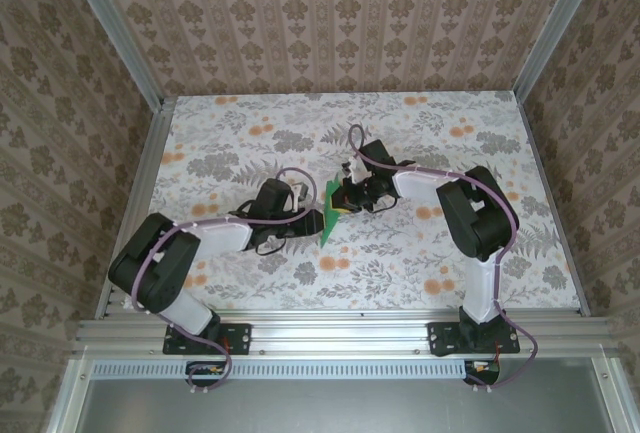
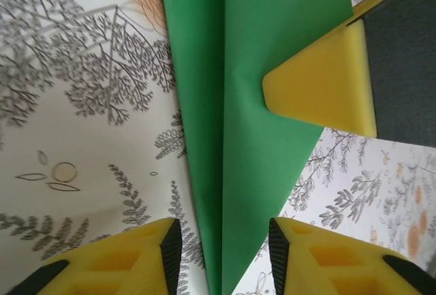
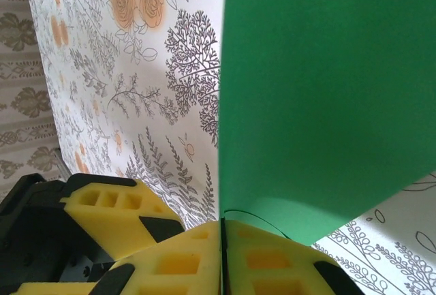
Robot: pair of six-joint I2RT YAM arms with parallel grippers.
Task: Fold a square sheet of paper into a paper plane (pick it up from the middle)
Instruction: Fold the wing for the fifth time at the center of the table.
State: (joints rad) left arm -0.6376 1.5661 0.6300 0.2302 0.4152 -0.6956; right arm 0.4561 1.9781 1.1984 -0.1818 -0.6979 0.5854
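Thin floppy paper, right gripper pinches its edge, so close your open left gripper on the bottom-centre crease.

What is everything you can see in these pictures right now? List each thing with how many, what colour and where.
green paper: one, bright green, folded into a pointed wedge with a centre crease, near the table's middle between the two hands
table cover: one, white with grey leaves and orange flowers, over the whole tabletop
walls: three, beige patterned wallpaper, at the far and side edges of the table
metal frame: one, silver, along the near edge and up the corners
arms: two, black and white, bolted at the near edge
left hand: one, yellow fingers, open, either side of the paper's narrow end
right hand: one, yellow fingers, shut on the paper's edge
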